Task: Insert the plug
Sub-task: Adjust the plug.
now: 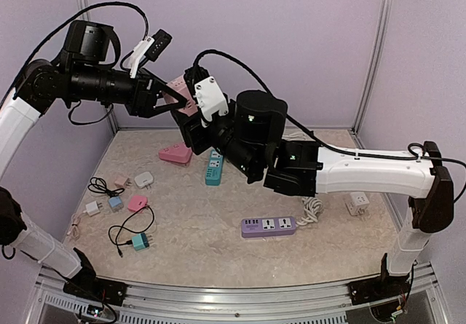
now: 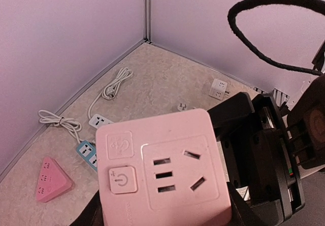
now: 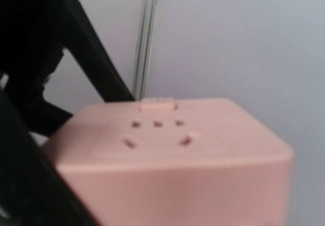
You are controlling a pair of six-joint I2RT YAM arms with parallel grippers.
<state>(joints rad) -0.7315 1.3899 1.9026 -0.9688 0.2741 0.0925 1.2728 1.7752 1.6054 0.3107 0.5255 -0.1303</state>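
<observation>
Showing slots, one button: pink cube socket (image 2: 162,170).

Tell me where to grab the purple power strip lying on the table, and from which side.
Grip the purple plastic power strip across its two long edges near the middle, coming straight down. It lies flat, sockets up. That is its narrow span, and a white cord lies coiled at its right end.

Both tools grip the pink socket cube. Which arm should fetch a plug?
Left, I'd guess: the small plugs lie on the left tool's side of the table. The right tool can hold the pink socket cube alone.
</observation>
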